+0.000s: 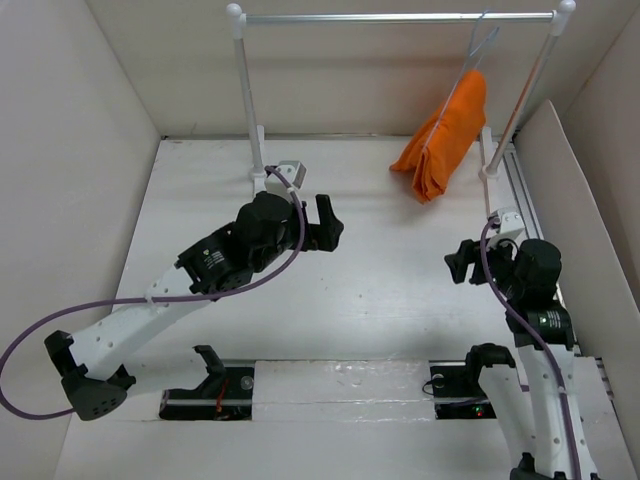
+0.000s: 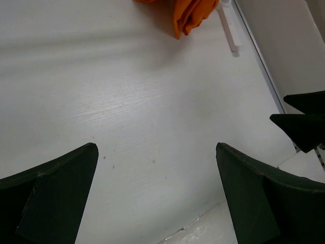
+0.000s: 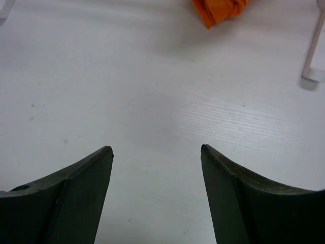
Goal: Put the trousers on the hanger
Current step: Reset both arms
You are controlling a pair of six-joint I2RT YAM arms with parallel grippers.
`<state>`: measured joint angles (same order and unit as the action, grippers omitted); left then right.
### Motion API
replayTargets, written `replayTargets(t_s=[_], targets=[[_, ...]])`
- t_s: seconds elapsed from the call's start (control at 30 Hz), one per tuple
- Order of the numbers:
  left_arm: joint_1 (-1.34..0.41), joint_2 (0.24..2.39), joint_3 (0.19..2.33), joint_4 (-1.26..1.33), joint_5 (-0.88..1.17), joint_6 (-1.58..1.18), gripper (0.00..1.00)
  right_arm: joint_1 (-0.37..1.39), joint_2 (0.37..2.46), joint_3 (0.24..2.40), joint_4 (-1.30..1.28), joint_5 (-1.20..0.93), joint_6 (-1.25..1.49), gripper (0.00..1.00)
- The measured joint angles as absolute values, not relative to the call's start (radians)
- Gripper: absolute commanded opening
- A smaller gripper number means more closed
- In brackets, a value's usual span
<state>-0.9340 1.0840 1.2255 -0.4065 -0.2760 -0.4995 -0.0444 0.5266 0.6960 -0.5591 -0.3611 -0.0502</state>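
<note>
Hanging from the thin pale wire hanger [image 1: 484, 42] on the metal rail [image 1: 400, 17] at the counter's [image 1: 380, 300] far right corner, bright orange cloth trousers [image 1: 445, 140] look placed, so left hand [image 1: 326, 222] and right hand [image 1: 460, 262] hover spread, empty.

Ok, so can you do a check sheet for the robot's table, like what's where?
Surface: white table, bare in the middle, a few tiny specks.
Job's things: orange trousers draped over the hanger, which hangs on the rail at the far right.
Clutter: nothing seen.
Grippers: left gripper open and empty; right gripper open and empty; both apart from the trousers.
Cables: left arm's purple cable loops out wide to the left; right arm's purple cable runs along the arm.
Surroundings: plain white walls around the table.
</note>
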Motion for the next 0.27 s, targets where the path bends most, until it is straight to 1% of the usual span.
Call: replayTargets(t_s=[0.27], targets=[[-0.934, 1.086, 1.217, -0.376, -0.234, -0.509, 0.99, -0.044, 0.517, 0.711, -0.657, -0.311, -0.084, 0.75]])
